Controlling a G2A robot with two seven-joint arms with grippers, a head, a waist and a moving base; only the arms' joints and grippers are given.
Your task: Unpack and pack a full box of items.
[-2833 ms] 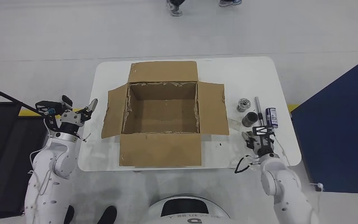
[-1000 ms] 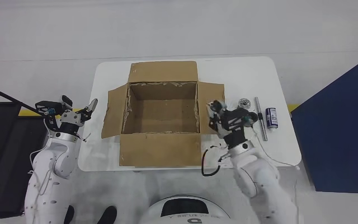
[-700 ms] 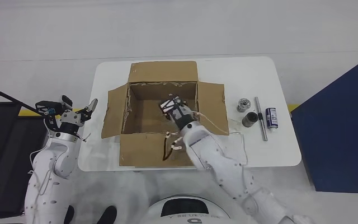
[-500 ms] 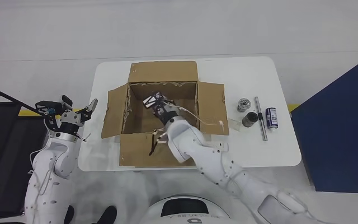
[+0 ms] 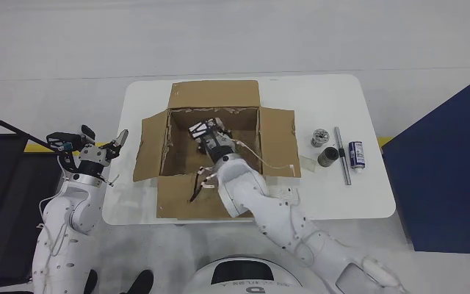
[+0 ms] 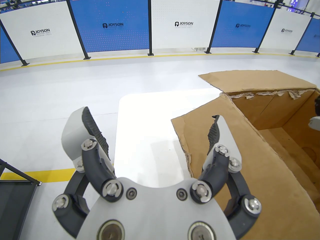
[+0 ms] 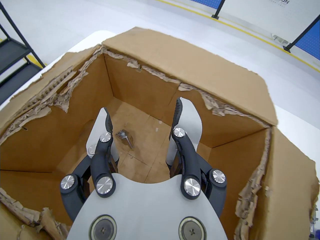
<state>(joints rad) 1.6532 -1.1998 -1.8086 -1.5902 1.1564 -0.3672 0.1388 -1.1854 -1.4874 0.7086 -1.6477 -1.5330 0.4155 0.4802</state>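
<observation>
Below the right tool (image 7: 142,108), which hangs spread open and empty inside the cardboard box (image 7: 140,86), a small metal piece (image 7: 125,137) lies on the box floor, the first thing put inside. Well apart from that tool, on the table (image 5: 323,103), lie a round metal part (image 5: 319,137), a dark cylinder (image 5: 327,156), a rod (image 5: 342,156) and a can (image 5: 357,155). Unpacking looks done; repacking has just begun. The left tool (image 6: 150,116) hangs beside the box's outer flap, wide open, holding nothing.

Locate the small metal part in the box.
In the right wrist view the small metal part lies on the cardboard box floor, beneath the open right gripper, near a far corner.
</observation>
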